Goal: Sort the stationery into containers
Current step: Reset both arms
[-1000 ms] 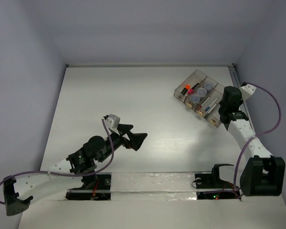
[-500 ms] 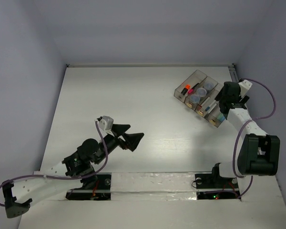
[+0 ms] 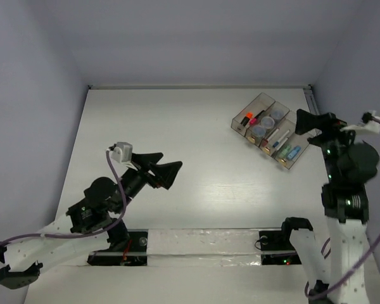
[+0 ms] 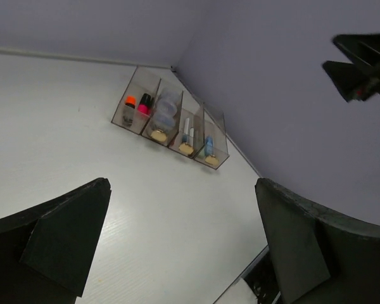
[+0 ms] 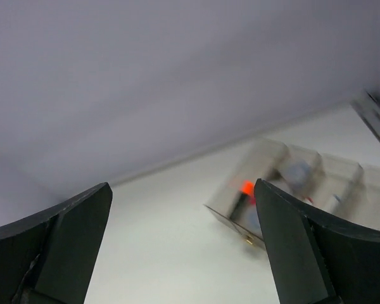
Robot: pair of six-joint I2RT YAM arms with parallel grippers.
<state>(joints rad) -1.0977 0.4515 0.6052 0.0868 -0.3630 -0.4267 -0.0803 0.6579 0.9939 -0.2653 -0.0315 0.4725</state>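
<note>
Stationery [image 3: 269, 118] lies inside the tray [image 3: 237, 125] at the far right of the table [image 3: 196, 126]; right gripper [image 3: 303, 125], raised just beside it, and left gripper [image 3: 172, 159], well apart at mid-table, both stand open and empty, so any withdrawal should lift clear without clipping the tray's wall.

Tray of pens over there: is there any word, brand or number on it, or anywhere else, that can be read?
None can be read. The tray and the orange highlighter in it show no label large enough to read; the right wrist view is blurred.
</note>
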